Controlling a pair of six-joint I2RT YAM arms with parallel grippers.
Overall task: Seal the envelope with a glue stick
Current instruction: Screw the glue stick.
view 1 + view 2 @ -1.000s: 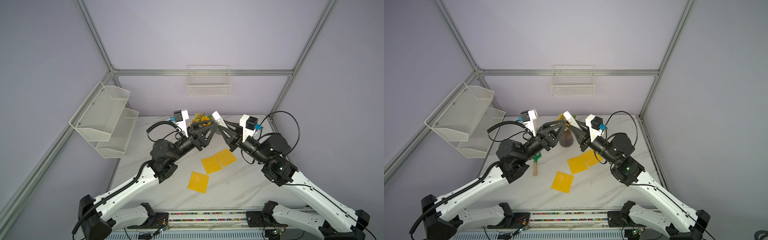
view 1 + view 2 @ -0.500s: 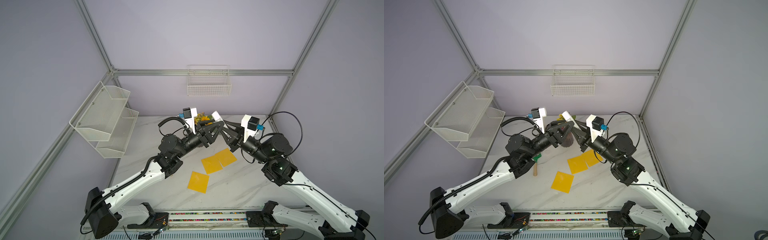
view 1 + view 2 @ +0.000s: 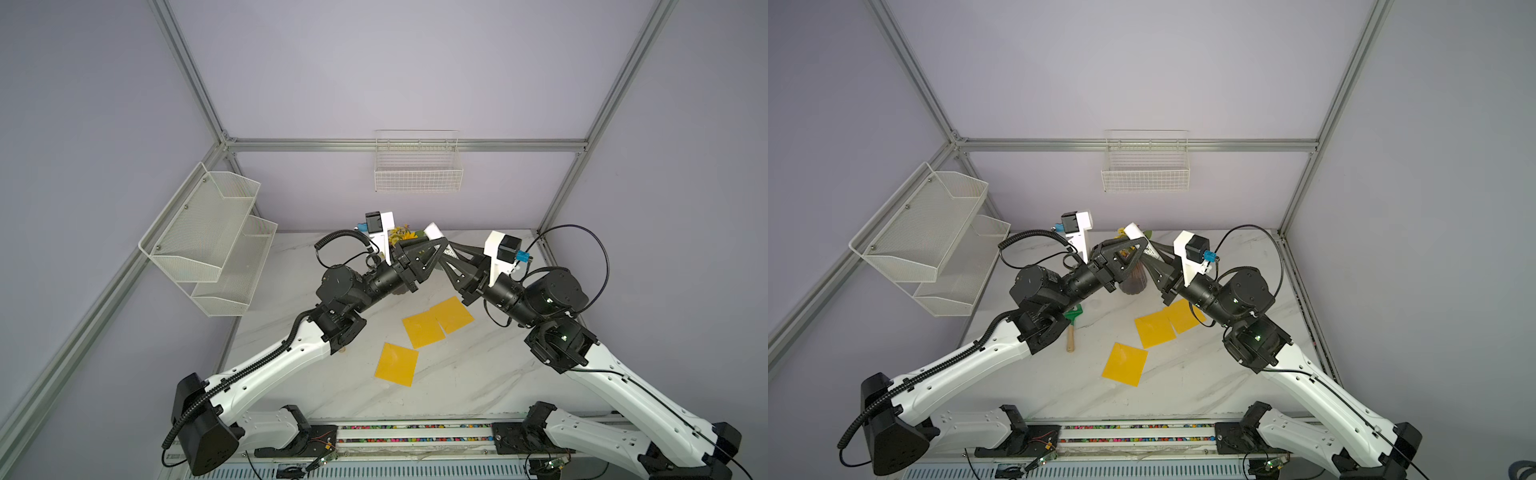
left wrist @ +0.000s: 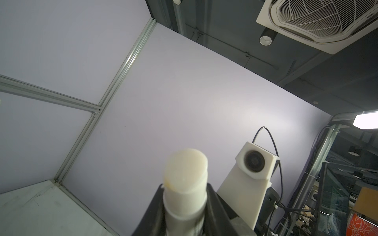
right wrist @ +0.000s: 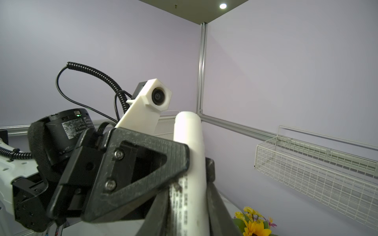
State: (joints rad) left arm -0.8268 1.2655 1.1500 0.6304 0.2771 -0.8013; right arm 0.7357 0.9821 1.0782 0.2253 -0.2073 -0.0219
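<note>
**A:** What takes up the most room?

**B:** The marble table (image 3: 457, 390). The left arm (image 3: 270, 365) and right arm (image 3: 623, 386) rise from its near edge and lean in until their tips meet high over the far half.

**A:** And around the sides?

**B:** A two-tier mesh shelf (image 3: 208, 232) hangs at the left. A wire basket (image 3: 417, 174) hangs at the back.

**A:** What lies on the marble?

**B:** Three yellow envelopes (image 3: 423, 329), all flat. Two overlap at a corner near the middle. The third envelope (image 3: 396, 364) lies apart from them, nearer the front. In a top view a rake (image 3: 1072, 322) with a green head and wooden handle lies partly under the left arm. A dark pot (image 3: 1133, 284) of yellow flowers (image 5: 253, 224) stands towards the back.

**A:** The grippers?

**B:** The right gripper (image 5: 188, 201) is clamped on the printed body of the glue stick (image 5: 189, 139). The left gripper (image 4: 185, 190) is closed around the stick's white cap end, with a finger lying against each side of it.

**A:** So where exactly is the stick?

**B:** It is in the air between the two grippers, above the pot. It is tilted, with the cap pointing up and towards the back. It is well clear of the envelopes and touches none of them.
</note>
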